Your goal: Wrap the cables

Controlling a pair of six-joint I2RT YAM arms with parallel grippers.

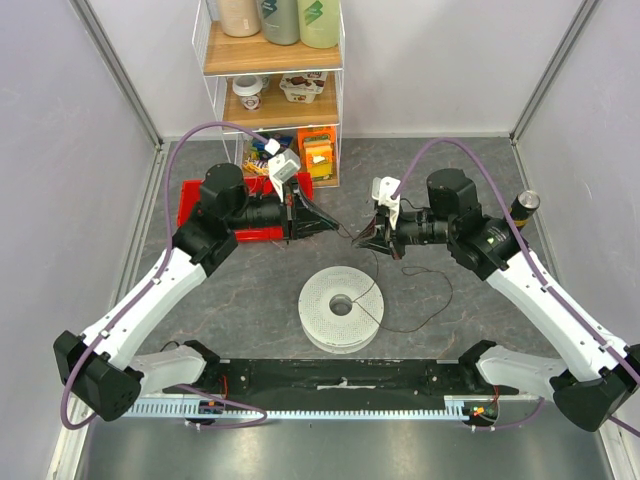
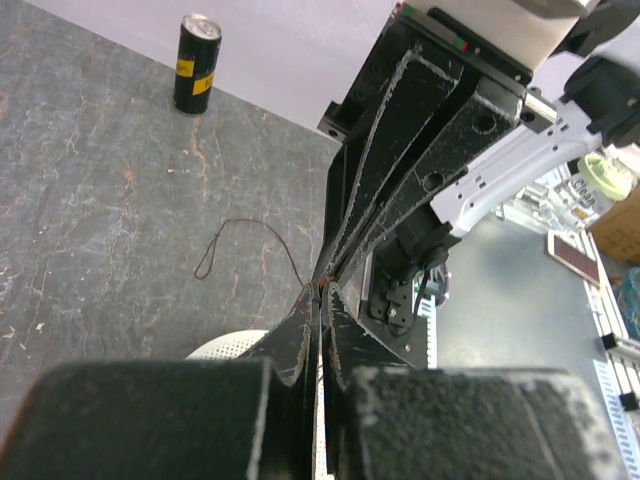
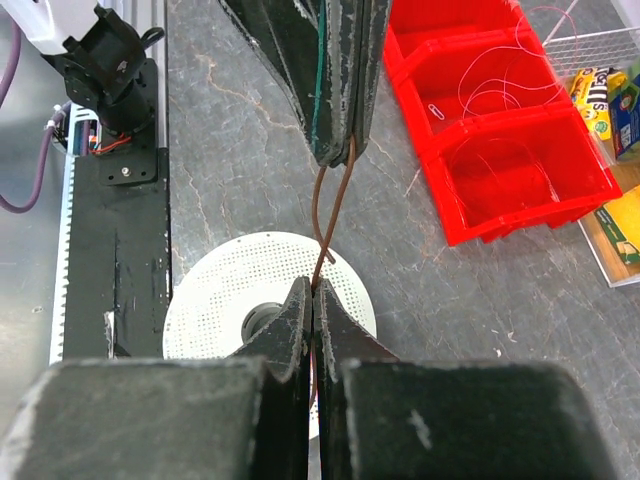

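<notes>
The cables are one thin brown wire point(image 3: 329, 212), stretched in a short crossed span between my two grippers above the table. My left gripper point(image 1: 340, 228) is shut on one end of that span; in the right wrist view its fingers point(image 3: 335, 90) come down from the top with the wire entering their tips. My right gripper point(image 3: 313, 286) is shut on the other end, tip to tip with the left one point(image 2: 320, 292). The wire's slack point(image 2: 250, 221) trails in a loose loop on the grey table, to the right of the spool in the top view.
A round white perforated spool point(image 1: 341, 307) lies flat just below the grippers. A red bin point(image 1: 205, 205) sits behind the left arm, with a wire shelf of groceries point(image 1: 270, 90) at the back. A dark can point(image 1: 526, 203) stands at the right wall. A black rail point(image 1: 340, 375) runs along the near edge.
</notes>
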